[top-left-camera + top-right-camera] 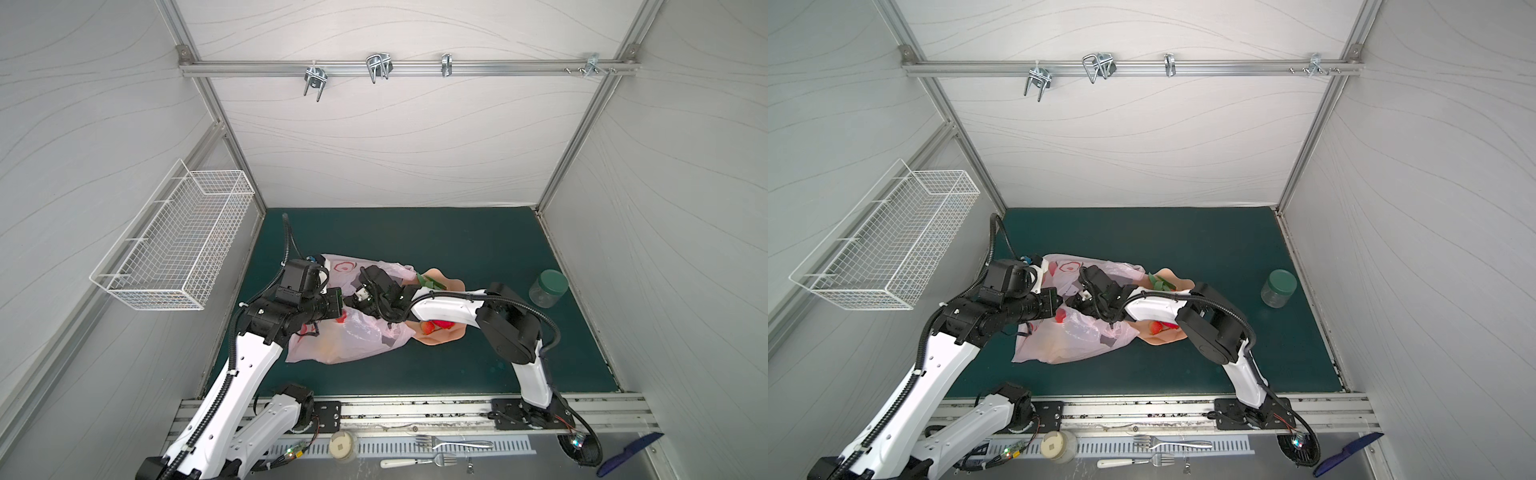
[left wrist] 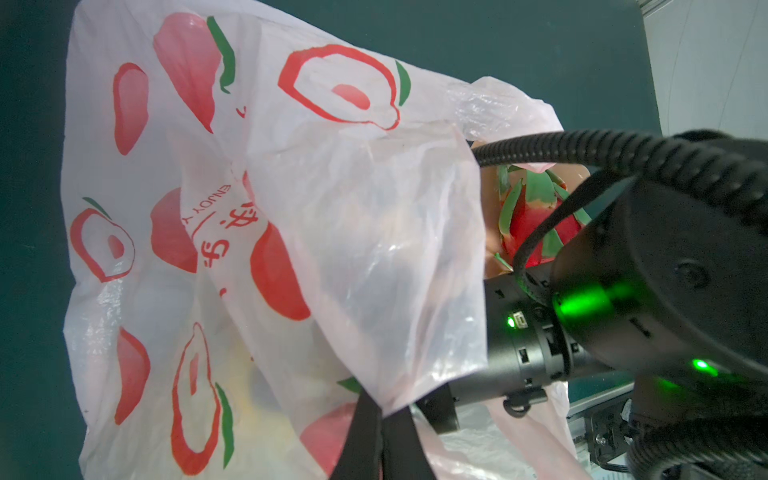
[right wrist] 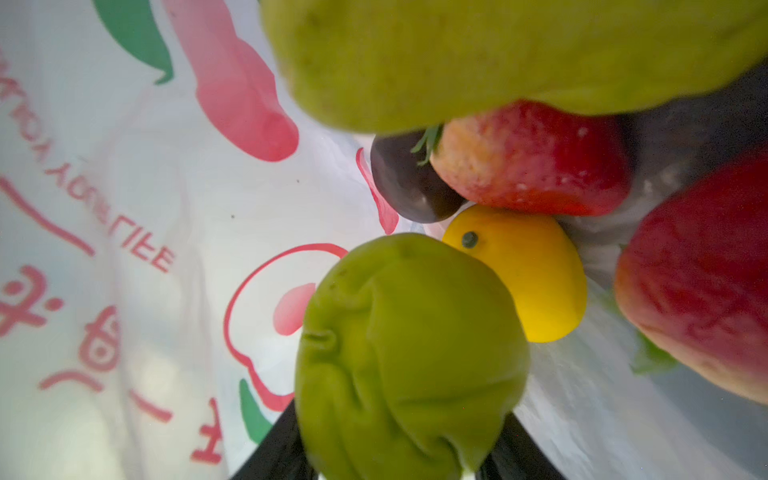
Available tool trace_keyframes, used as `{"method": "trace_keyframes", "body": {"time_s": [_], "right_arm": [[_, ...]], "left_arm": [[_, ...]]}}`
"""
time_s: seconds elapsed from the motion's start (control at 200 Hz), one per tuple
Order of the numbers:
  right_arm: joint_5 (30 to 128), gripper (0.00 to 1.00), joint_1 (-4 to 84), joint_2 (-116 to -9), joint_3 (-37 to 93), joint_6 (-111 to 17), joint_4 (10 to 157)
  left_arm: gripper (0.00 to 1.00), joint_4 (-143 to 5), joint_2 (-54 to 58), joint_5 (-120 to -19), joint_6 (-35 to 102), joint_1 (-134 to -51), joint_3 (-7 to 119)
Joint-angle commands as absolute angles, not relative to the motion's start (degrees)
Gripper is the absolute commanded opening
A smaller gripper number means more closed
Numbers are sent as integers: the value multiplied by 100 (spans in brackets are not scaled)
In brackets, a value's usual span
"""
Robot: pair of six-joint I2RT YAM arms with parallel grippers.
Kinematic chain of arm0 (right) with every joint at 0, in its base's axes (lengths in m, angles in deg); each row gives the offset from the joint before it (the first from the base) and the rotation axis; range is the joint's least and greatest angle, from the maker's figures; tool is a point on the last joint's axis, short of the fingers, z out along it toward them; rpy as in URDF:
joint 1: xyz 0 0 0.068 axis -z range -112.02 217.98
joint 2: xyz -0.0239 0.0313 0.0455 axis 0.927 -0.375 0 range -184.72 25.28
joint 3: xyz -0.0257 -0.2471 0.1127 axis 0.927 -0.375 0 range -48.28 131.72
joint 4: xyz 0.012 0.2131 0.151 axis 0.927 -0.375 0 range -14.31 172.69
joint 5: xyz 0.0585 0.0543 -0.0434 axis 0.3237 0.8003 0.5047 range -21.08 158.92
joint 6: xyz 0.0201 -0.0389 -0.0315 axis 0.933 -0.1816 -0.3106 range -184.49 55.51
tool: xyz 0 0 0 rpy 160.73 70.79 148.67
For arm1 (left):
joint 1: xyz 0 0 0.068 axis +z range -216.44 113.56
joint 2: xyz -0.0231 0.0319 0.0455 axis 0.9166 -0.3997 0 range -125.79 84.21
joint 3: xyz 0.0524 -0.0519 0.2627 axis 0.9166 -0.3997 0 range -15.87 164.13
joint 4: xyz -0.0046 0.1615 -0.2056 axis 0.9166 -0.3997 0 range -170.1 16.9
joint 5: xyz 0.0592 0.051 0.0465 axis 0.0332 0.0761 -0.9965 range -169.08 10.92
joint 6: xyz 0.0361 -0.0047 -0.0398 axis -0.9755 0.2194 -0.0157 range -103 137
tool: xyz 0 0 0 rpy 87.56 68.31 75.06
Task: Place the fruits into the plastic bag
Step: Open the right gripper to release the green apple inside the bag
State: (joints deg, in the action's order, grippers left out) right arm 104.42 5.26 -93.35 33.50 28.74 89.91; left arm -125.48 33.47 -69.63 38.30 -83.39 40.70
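Top view: plastic bag (image 1: 353, 340) mid-left on surface (image 1: 478, 249). Bowl (image 1: 436, 338) touching its right side holds strawberry (image 1: 428, 327); right arm nearer.
Left wrist: left end effector (image 2: 374, 436) clenched on bag edge; dragon fruit (image 2: 534, 224) outside.
Right wrist: right end effector (image 3: 395, 461) inside bag, wrinkled green fruit (image 3: 407, 353) between jaws; grasped or released, cannot tell.

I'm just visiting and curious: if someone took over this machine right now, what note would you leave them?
Left gripper: shut on the edge of the plastic bag.
Right gripper: inside the bag, green fruit between its fingers; gripped or released, unclear.
Done: lemon, dark purple fruit, strawberry, second strawberry and second green fruit lie in the bag.
Left: dragon fruit and third strawberry, both in the peach bowl.
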Motion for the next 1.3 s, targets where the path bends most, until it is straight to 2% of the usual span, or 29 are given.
{"method": "trace_keyframes", "body": {"time_s": [0.0,0.12,0.21,0.575,1.165,1.21,1.296], "right_arm": [[10701,64,461,-9521,3568,2941,8782],[10770,81,469,-9461,3623,2685,8696],[10806,87,487,-9417,3661,2507,8610],[10819,93,582,-9189,3575,2250,8493],[10711,95,672,-8859,3431,1839,8089],[10707,99,672,-8825,3444,1768,7978],[10688,99,689,-8723,3451,1636,7763]], "left_arm": [[0,-12351,3359,-6974,3854,-8349,4323],[0,-12369,3394,-6995,3844,-8349,4312],[0,-12387,3411,-7009,3844,-8349,4310],[0,-12430,3480,-7071,3853,-8349,4284],[0,-12512,3613,-7179,3929,-8349,4196],[0,-12530,3631,-7205,3932,-8349,4197],[0,-12561,3666,-7236,3947,-8349,4186]]}}
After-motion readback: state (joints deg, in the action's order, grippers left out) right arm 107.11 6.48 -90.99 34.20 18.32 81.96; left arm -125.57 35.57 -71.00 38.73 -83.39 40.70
